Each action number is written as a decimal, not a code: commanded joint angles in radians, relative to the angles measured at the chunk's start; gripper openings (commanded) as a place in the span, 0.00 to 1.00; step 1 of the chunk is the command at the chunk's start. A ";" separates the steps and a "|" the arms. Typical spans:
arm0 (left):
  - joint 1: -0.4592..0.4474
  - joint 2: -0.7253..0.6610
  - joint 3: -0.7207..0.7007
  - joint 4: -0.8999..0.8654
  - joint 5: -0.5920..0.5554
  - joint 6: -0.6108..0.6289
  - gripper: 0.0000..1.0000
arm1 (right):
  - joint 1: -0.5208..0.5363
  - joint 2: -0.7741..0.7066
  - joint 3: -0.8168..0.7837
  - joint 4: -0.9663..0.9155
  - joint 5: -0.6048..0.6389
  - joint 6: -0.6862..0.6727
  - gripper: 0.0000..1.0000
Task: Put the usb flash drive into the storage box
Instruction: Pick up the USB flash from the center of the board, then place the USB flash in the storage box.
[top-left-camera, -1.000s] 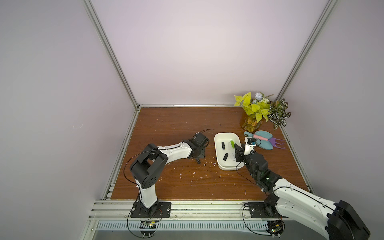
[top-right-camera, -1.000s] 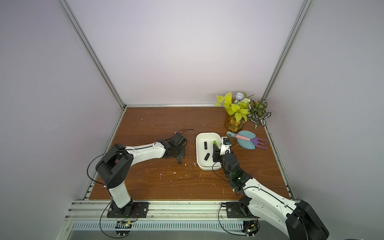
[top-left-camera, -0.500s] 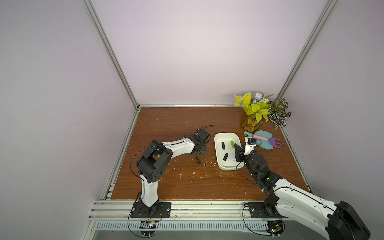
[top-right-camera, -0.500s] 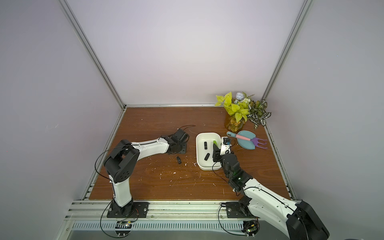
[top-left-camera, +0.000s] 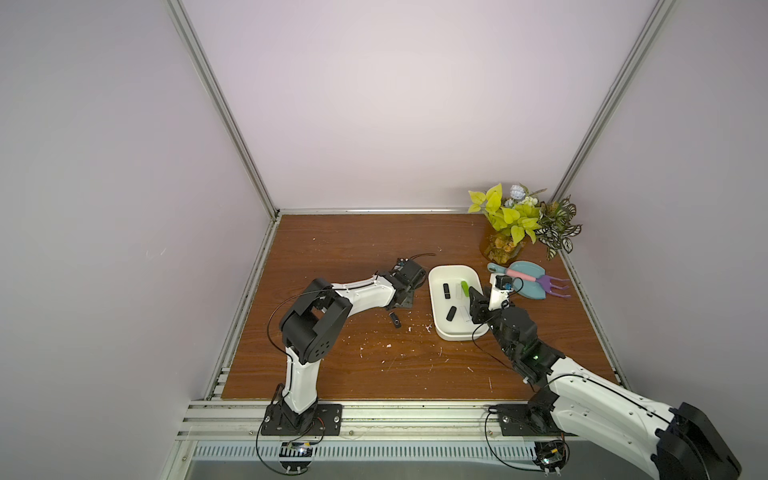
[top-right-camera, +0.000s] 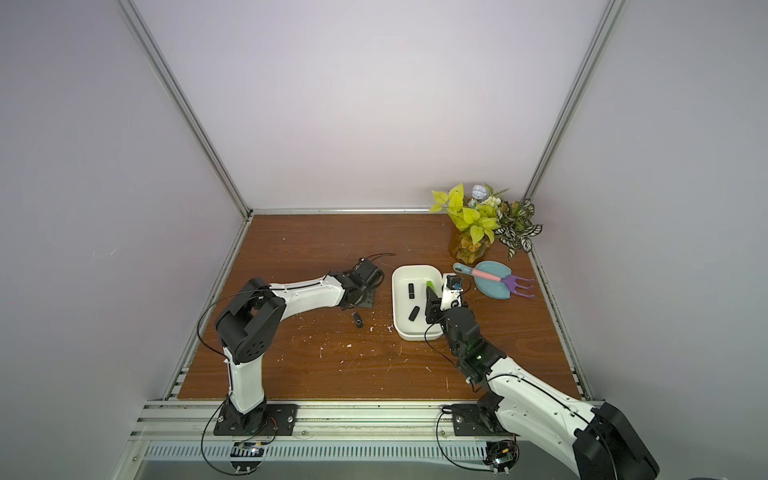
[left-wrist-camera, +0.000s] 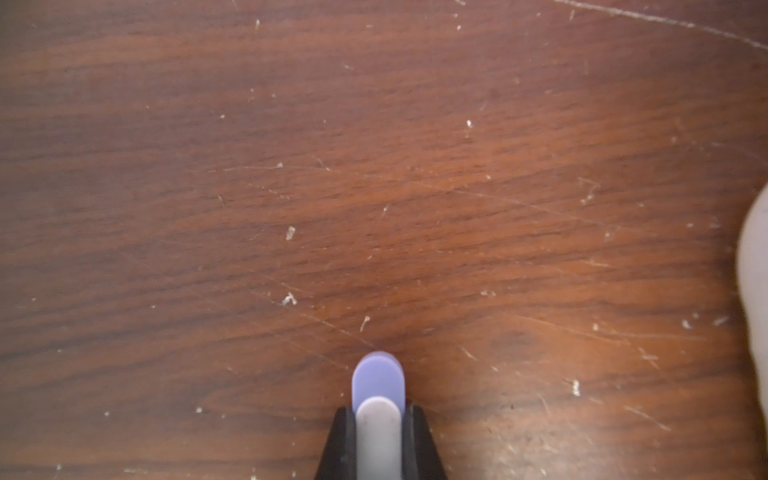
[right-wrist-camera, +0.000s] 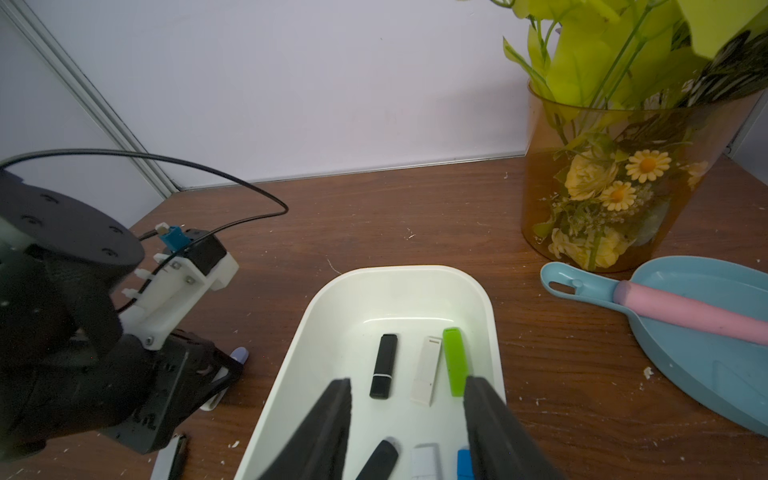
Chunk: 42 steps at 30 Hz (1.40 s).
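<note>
**Lavender drive gripped low beside the box; black drive left loose**

Nearest the arm bases, a black flash drive (top-left-camera: 395, 321) is seen lying loose on the worktop (top-left-camera: 332, 257) among pale crumbs, apart from the storage box (top-left-camera: 457, 336) and not yet stowed. Just beyond it, the left end effector (left-wrist-camera: 379, 409) is closed on a lavender-tipped flash drive (left-wrist-camera: 377, 376). The drive is pinched across its narrow sides with its rounded tip left protruding. It is held low over the wood, just beside the box's long wall. That low hold is judged to fit a pickup only just made, so a lift over the rim is thought to be needed next.

The right end effector (right-wrist-camera: 407, 382) is held open and empty above the near end of the box, where black, white, green and blue drives are already laid flat. Its parted jaws are judged to keep it ready while the approach from the other side is left free.

Farther back, a teal scoop (top-left-camera: 532, 291) carrying a pink-handled purple fork (top-left-camera: 548, 283) is set aside. An amber vase (top-left-camera: 500, 245) of flowers is placed in the far corner, clear of both arms.
</note>
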 joint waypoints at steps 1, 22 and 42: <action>-0.004 0.001 0.006 -0.078 -0.020 0.002 0.07 | -0.002 -0.012 0.010 0.036 -0.009 -0.006 0.50; -0.165 -0.004 0.438 -0.085 0.175 -0.186 0.01 | -0.006 -0.109 -0.014 -0.001 0.131 0.023 0.48; -0.180 0.272 0.540 -0.155 0.070 -0.250 0.01 | -0.013 -0.156 -0.023 -0.013 0.133 0.038 0.48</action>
